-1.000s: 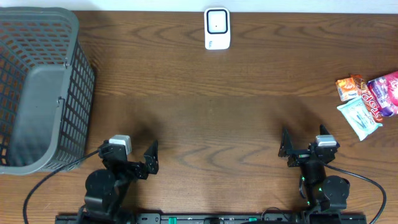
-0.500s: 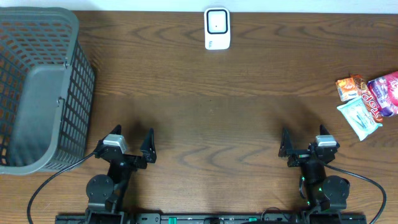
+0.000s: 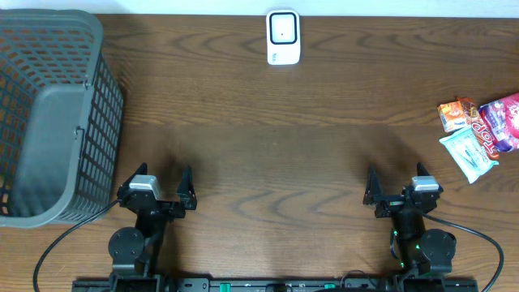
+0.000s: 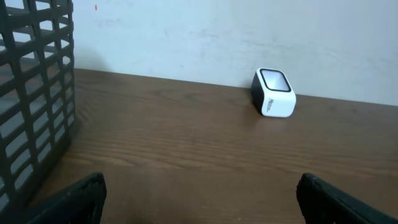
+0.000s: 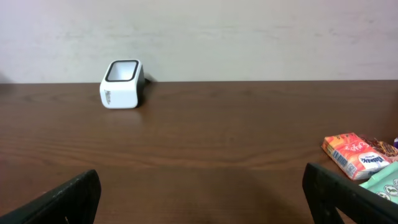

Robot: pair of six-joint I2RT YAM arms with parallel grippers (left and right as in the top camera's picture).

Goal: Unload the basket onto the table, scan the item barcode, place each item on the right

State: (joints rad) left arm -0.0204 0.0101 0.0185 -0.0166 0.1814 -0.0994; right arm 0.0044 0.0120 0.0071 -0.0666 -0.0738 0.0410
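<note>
- The left jaws were spread wide and held nothing, raised over the near edge of the table.
- The right jaws were likewise spread and empty.
- The white scanner sat at the middle of the far edge.
- The orange packet, pink packet and pale blue packet lay clustered at the right edge.
- The grey basket stood at the left.

left gripper | was turned at an angle toward the table's middle, fingers skewed to its right | swung round to face squarely the far side | shifted slightly toward the basket | jaws spread wide, level with each other
</note>
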